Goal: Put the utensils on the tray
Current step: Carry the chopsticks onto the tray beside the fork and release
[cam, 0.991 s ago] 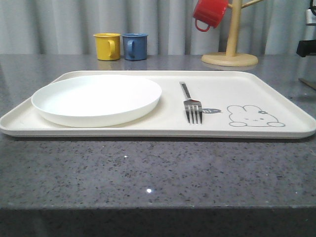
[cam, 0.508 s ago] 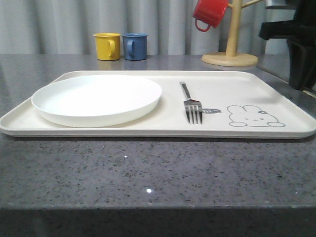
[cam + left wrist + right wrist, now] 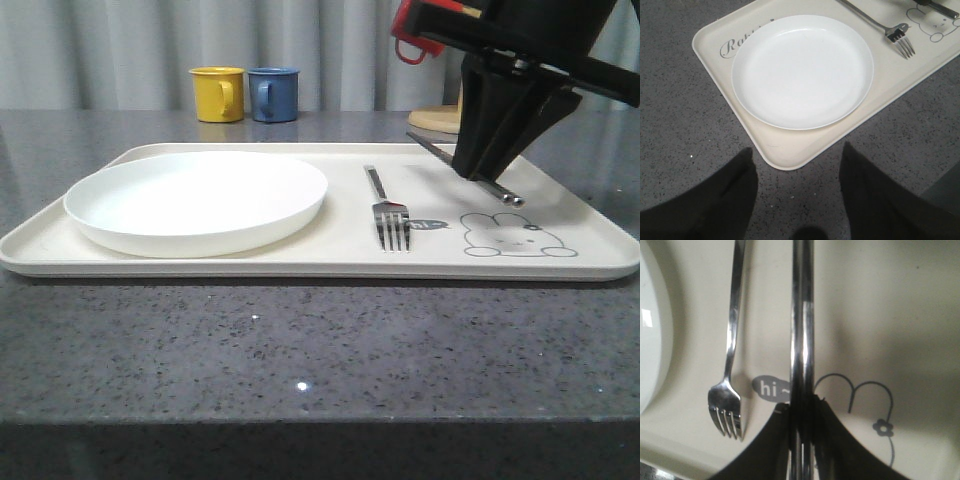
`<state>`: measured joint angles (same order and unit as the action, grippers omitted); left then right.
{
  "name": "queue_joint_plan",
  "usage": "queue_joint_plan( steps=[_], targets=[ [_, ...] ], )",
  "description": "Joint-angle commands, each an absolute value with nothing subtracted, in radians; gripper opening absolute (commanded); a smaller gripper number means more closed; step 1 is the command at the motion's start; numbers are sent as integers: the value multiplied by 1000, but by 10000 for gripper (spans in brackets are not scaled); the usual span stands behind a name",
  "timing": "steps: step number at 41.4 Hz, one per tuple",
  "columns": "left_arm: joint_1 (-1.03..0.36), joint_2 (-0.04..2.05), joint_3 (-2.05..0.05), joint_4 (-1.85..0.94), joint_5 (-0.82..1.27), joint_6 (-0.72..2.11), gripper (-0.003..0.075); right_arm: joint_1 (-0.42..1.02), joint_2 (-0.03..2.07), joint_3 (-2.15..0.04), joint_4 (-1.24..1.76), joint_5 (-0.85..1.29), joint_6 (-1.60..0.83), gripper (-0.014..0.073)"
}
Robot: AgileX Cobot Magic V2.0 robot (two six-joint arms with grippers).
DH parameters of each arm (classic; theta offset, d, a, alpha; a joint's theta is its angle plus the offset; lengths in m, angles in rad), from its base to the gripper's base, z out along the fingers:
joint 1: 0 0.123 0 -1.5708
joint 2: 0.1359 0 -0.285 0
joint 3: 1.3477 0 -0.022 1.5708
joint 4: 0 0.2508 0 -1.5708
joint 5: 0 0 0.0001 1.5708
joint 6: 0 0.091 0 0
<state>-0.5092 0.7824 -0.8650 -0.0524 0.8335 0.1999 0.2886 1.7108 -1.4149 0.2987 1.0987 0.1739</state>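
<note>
Grey countertop, tray, chopsticks clamped in right claw.

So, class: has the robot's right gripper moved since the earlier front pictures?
Yes. The right gripper, holding the shiny metal chopsticks, has come in from the right edge, leftward over the cream rectangular tray, near the silver fork.

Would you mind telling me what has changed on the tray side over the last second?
The right gripper has swung in from the right edge and now hangs over the tray, shut on the chopsticks, beside the fork. The fork, plate and mugs have not moved.
</note>
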Motion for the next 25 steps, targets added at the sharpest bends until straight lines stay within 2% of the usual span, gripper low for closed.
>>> queue_joint_plan(
  steps=[1, 15, 18, 25],
  targets=[
    [-517, 779, -893, -56, 765, 193, 369, 289, 1685, -1445, 324, 1053, 231, 69],
    [-517, 779, -893, -56, 765, 193, 369, 289, 1733, -1444, 330, 1084, 278, 78],
    [-517, 779, -893, -56, 765, 193, 369, 289, 1735, -1444, 333, 1084, 278, 126],
    [-517, 779, -893, -56, 765, 193, 369, 289, 1734, -1444, 332, 1084, 274, 340]
  ],
)
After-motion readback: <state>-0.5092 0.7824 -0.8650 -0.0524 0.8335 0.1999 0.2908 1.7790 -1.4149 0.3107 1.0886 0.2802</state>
